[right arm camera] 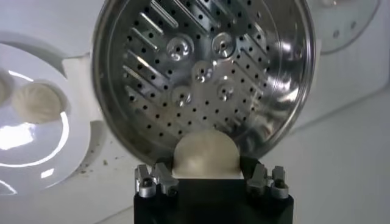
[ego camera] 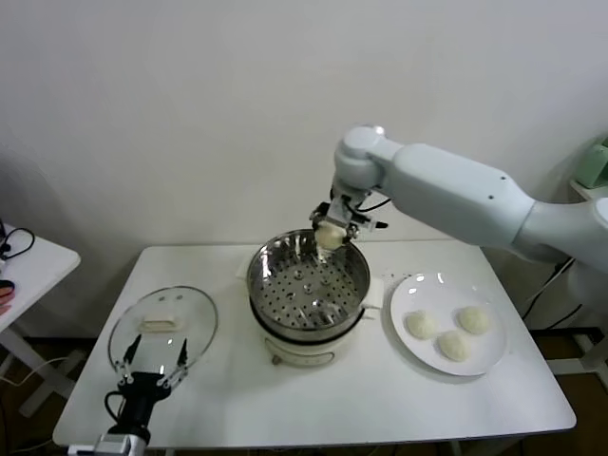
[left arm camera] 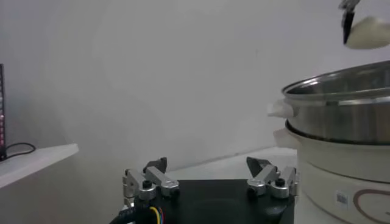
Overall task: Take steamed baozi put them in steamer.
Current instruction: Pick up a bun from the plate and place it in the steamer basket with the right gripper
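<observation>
Above the far rim of the steamer (ego camera: 308, 285), the right gripper (ego camera: 331, 226) hangs with its fingers closed on one baozi (ego camera: 329, 235); the right wrist view shows the bun (right arm camera: 206, 153) seated between the fingers, with the perforated floor directly beneath and nothing lying on it. Three more baozi (ego camera: 447, 332) sit on the white plate (ego camera: 404, 297) just beside the steamer on the robot's right. Left gripper (ego camera: 152, 366) is parked low at the table's near left corner, by the glass lid (ego camera: 163, 324), fingers spread wide and holding nothing. Judgement: step in hand is the lowering and release of the first bun, so the task is early. To do it well, bring the bun inward off the rim toward the far part of the floor, descend until it nearly touches the perforations, then open; a release from this height risks a roll or a dent in soft dough. Placing it off-centre should leave room for the other three. Edges: the steel wall is tall, so the fingers must clear it on both entry and exit. Open room: table (ego camera: 323, 399) in front of the pot looks free, and the path from plate to steamer appears unobstructed.
</observation>
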